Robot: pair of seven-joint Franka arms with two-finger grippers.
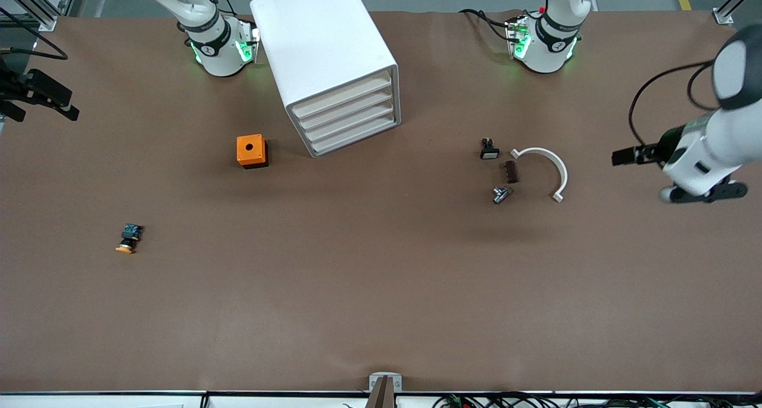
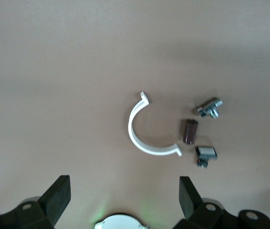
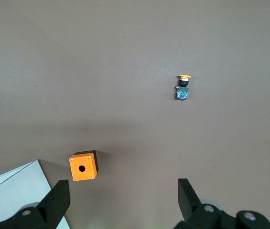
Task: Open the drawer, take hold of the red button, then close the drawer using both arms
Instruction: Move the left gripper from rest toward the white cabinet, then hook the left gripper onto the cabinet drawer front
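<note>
The white box cabinet [image 1: 324, 44] stands between the arm bases, and its four cream-fronted drawers [image 1: 348, 116] are all shut. A corner of the cabinet shows in the right wrist view [image 3: 10, 191]. The red-capped button is hidden in every view. My left gripper [image 1: 705, 192] hangs open and empty over the table at the left arm's end, beside a cluster of small parts; in its own view it is also open [image 2: 124, 200]. My right gripper [image 1: 41, 95] hangs open and empty over the table's edge at the right arm's end; in its own view it is also open [image 3: 124, 200].
An orange box with a hole [image 1: 252, 150] [image 3: 83, 166] sits beside the cabinet. A yellow-orange-capped button [image 1: 128, 239] [image 3: 183, 87] lies nearer the front camera. A white arc clamp [image 1: 545, 170] [image 2: 144, 133], brown piece [image 1: 511, 171], metal fitting [image 1: 502, 195] and white-capped switch [image 1: 488, 149] lie toward the left arm's end.
</note>
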